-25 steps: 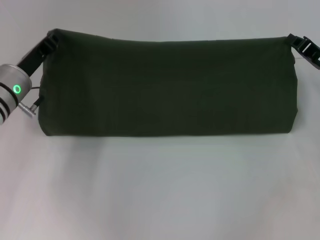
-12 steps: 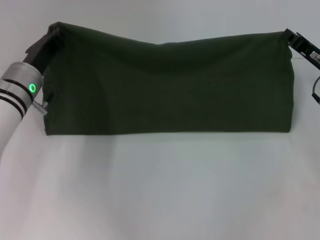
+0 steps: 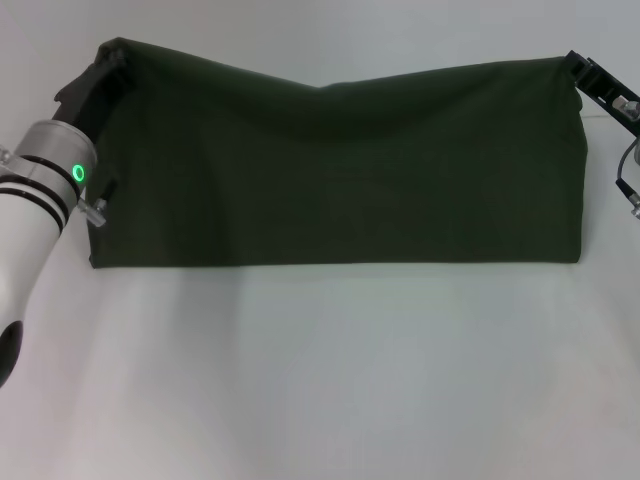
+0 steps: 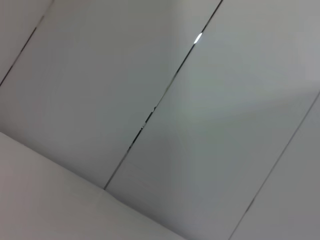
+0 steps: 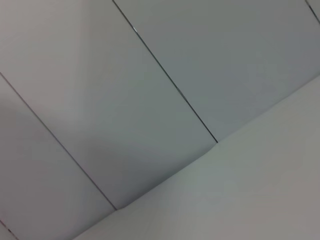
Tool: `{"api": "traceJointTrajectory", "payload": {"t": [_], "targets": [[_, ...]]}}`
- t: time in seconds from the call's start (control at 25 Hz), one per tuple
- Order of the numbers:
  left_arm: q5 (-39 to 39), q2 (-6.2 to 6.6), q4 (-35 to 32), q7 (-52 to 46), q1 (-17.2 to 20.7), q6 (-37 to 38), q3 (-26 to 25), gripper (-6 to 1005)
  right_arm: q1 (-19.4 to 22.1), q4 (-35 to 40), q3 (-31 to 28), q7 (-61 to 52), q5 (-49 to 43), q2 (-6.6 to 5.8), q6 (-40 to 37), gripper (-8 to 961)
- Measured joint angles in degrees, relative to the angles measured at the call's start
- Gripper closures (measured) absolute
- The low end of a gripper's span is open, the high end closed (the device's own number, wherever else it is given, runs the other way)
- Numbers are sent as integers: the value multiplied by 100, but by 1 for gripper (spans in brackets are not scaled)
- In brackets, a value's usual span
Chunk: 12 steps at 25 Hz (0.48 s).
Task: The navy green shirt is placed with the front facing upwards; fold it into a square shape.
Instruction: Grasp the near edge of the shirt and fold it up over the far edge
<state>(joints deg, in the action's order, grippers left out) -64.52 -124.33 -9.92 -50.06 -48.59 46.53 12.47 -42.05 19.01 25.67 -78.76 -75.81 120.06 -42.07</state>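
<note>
The navy green shirt (image 3: 340, 170) hangs as a wide dark band across the head view, showing plain cloth with no lettering. Its lower fold rests on the white table (image 3: 320, 380). My left gripper (image 3: 108, 62) holds the upper left corner and my right gripper (image 3: 576, 68) holds the upper right corner, both shut on the cloth. The top edge sags in a shallow V between them. Cloth covers most of the left gripper's fingers. Neither wrist view shows the shirt or any fingers.
The white table stretches bare in front of the shirt. My left forearm with its green light (image 3: 77, 172) stands by the shirt's left edge. Both wrist views show only pale wall panels (image 4: 160, 100) with dark seams (image 5: 165, 75).
The shirt's top corners have risen a little and the sag in the middle of the top edge has deepened. My left forearm has come nearer and lower in the head view.
</note>
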Motion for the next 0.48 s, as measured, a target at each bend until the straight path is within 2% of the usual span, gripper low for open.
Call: {"api": "traceJointTrajectory", "payload": {"t": [0.48], "targets": [[280,-10,113,264,-22,62,-26,926,-14,-127,-34,59,253,-7,89,909]]}}
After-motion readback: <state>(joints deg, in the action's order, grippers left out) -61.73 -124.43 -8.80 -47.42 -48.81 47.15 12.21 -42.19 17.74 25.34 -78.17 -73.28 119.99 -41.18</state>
